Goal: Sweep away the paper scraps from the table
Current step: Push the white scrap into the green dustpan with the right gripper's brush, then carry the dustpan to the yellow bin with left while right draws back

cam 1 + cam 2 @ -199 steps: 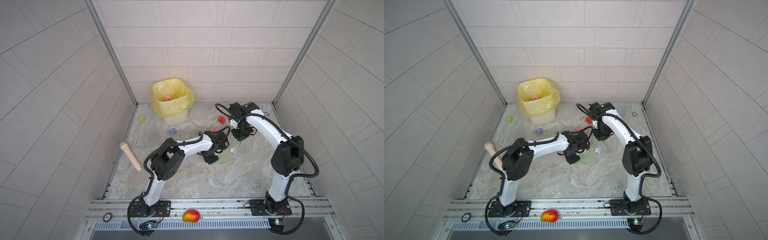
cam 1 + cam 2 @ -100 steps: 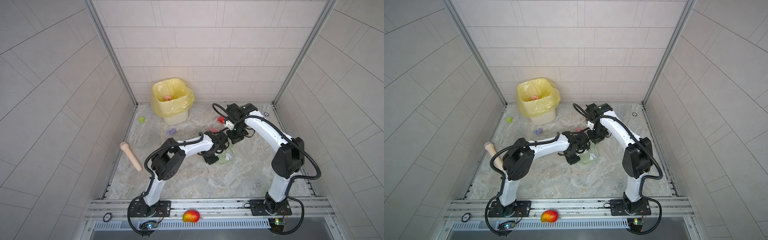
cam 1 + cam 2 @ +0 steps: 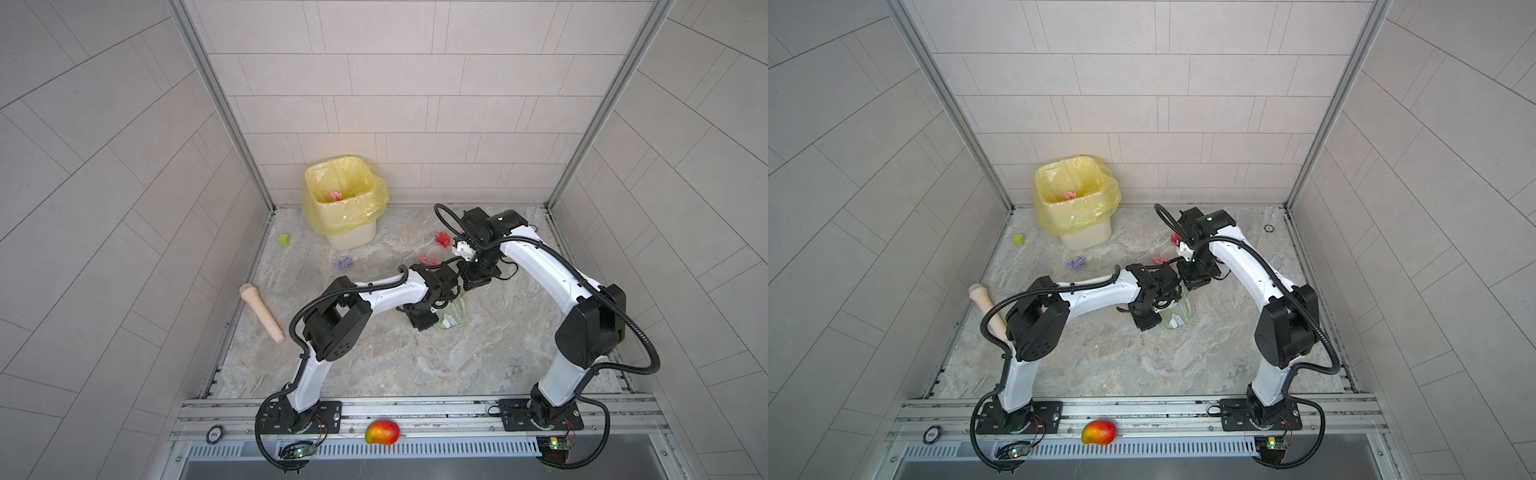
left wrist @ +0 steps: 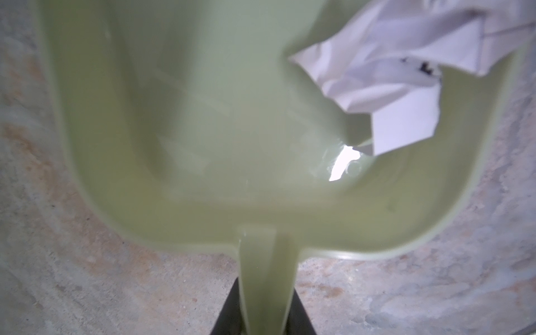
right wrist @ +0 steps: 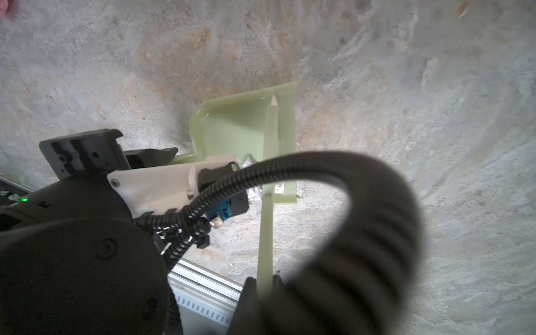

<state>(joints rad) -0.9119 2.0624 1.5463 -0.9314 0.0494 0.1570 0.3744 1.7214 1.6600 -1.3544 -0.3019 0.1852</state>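
Note:
My left gripper is shut on the handle of a pale green dustpan lying on the table. A white paper scrap sits inside the pan. My right gripper is shut on a thin pale green brush, whose blade reaches over the dustpan. Behind the grippers lie a red scrap, a pink scrap and, further left, a lavender scrap.
A yellow-lined bin stands at the back left with a pink scrap inside. A lime-green cube and a wooden peg lie near the left wall. A mango rests on the front rail.
The right gripper has swung the brush leftward over the dustpan. The white scrap that lay on the table beside the pan now sits inside it. The left arm held still.

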